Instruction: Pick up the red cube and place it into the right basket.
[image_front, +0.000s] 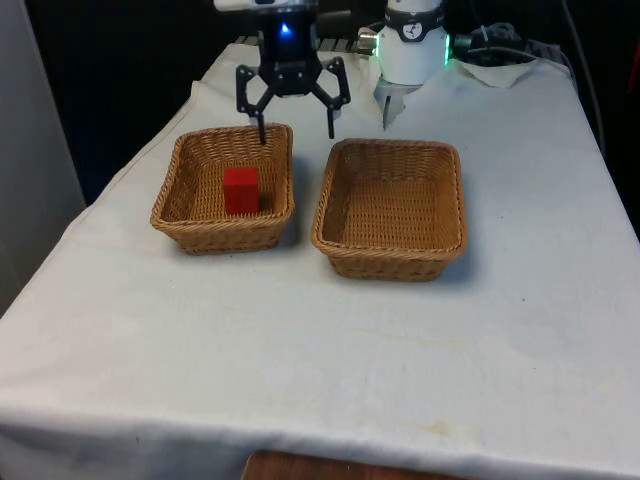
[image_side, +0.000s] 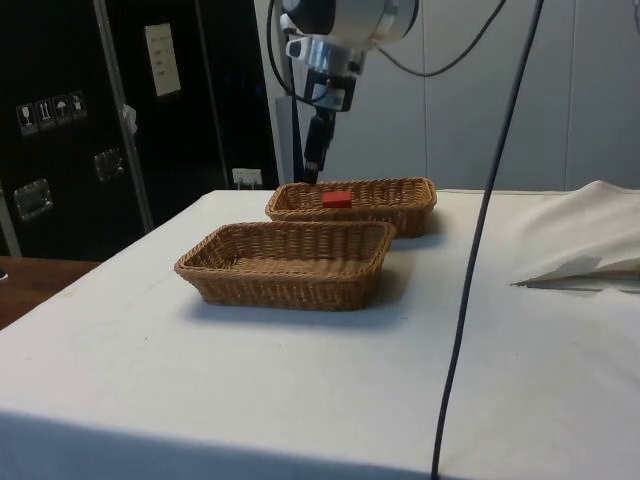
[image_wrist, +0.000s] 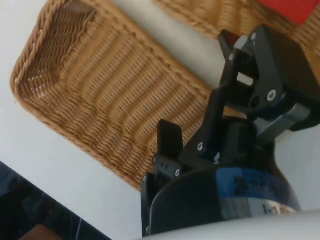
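**Room and surroundings**

You have the worktop (image_front: 330, 350) draped in a white cloth (image_side: 300, 370) that wrinkles at the far end. Behind it hang black curtains (image_front: 120, 60). From the side you see dark cabinets (image_side: 60, 120) bearing small labels, pale wall panels (image_side: 520, 90), and a black cable (image_side: 480, 250) hanging down in front.
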